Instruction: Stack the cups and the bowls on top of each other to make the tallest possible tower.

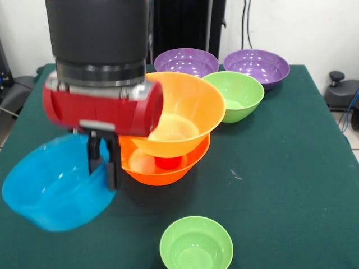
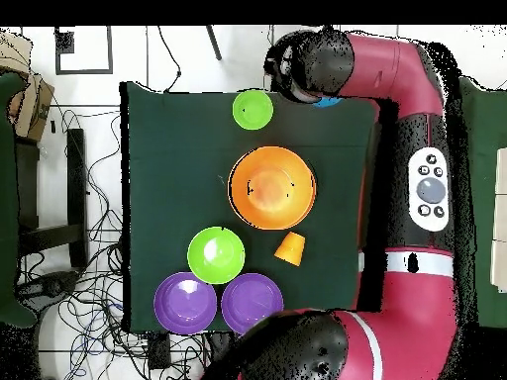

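Looking across the table in the front view, you see the gripper [image 1: 104, 162] low at the left side, its dark fingers [image 1: 112, 165] closed over the rim of a blue bowl [image 1: 53, 190]. That bowl hangs tilted, its opening turned up and toward the camera; whether its underside touches the green table [image 1: 291, 168] cannot be told. In the overhead view only a sliver of blue shows beside the arm [image 2: 421, 188], which covers the tool there.

Note the tower [image 1: 168, 140] just right of the gripper, at the table's middle:
- Its base is a large orange bowl [image 1: 162, 165] standing on the cloth.
- A small red object [image 1: 168, 163], probably the red cup, shows inside this base bowl.
- A second large orange bowl [image 1: 185, 115] rests in the base, level, its opening facing up.

Check the remaining bowls:
- A medium green bowl [image 1: 235, 95] stands just behind and right of the tower, close to the upper orange bowl.
- Two purple bowls [image 1: 186, 61] [image 1: 257, 67] stand side by side at the far edge, behind the green one.
- A small green bowl [image 1: 196, 245] stands alone at the near edge, well apart from the tower.

Consult the overhead view for the orange cup [image 2: 290, 248]. It lies on the cloth between the tower and the purple bowls, beside the medium green bowl. In the front view you cannot see it.
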### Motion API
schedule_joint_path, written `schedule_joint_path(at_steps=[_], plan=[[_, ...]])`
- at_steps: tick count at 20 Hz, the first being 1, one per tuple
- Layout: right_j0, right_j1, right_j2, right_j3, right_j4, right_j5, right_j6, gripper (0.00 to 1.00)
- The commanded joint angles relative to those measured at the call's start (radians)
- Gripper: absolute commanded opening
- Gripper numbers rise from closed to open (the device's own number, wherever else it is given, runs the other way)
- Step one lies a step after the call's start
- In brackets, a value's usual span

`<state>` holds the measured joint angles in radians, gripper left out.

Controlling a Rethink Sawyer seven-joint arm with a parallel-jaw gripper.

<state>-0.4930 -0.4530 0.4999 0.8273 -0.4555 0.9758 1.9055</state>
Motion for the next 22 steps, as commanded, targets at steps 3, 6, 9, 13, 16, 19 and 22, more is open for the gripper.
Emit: schedule_joint_path(at_steps=[3, 6, 9, 13, 16, 19, 22], plan=[[0.002, -0.211, -0.072, 0.308, 0.038, 0.029, -0.039, 0.0], [-0.004, -0.256, -0.086, 0.391, 0.06, 0.007, -0.012, 0.0], [-0.022, -0.331, -0.103, 0.512, 0.083, -0.047, 0.009, 0.0], [-0.052, -0.452, -0.134, 0.644, 0.118, -0.061, -0.001, 0.0], [-0.069, -0.527, -0.156, 0.712, 0.137, -0.044, -0.017, 0.0], [-0.079, -0.569, -0.177, 0.776, 0.139, -0.069, 0.001, 0.0], [-0.078, -0.607, -0.201, 0.846, 0.142, -0.121, 0.043, 0.0]])
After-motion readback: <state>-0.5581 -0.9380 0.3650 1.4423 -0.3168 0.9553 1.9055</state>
